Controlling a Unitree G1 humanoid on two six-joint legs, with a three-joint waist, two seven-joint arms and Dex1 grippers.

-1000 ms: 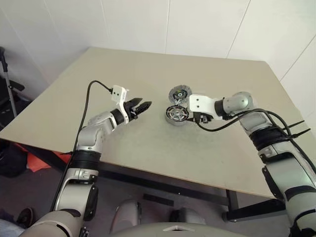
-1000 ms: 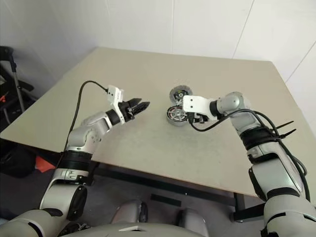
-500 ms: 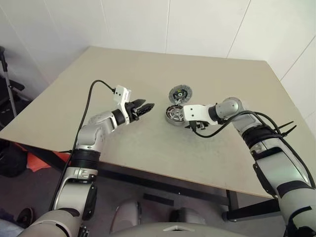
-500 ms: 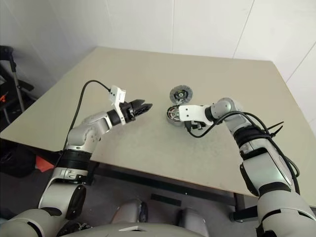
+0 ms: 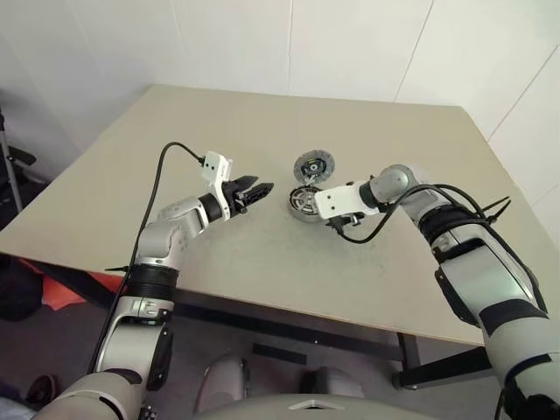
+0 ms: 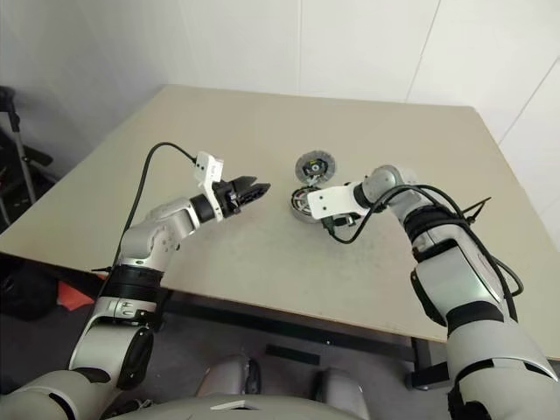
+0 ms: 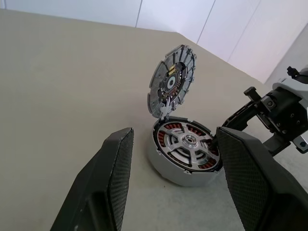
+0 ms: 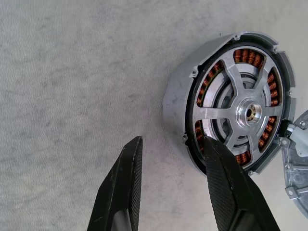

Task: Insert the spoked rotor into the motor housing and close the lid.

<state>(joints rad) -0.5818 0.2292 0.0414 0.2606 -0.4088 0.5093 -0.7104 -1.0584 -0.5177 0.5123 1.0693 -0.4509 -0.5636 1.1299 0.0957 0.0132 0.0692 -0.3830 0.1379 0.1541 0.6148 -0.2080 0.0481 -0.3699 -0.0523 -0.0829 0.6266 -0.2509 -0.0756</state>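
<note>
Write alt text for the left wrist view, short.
A round silver motor housing sits on a beige table, a spoked rotor seated inside its ring of copper windings. Its grey lid stands tilted open at the far rim. The left pincer frames it, open and empty; the right pincer is beside the housing.

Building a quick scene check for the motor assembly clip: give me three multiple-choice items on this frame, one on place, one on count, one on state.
1. Where is the spoked rotor?
A. Seated in the motor housing
B. Lying apart on the table
C. Held in the left claw

2. How many round motor parts sit on the table?
A. One
B. Two, touching
C. Four, scattered

3. What state is the lid in?
A. Flat on the housing
B. Propped up, tilted against the housing's rim
C. Gripped by the right claw

Answers: 1 A, its spokes show inside the ring of copper windings. 2 B, the housing and the lid are there, meeting at the rim. 3 B, it stands tilted, leaving the housing uncovered.
</note>
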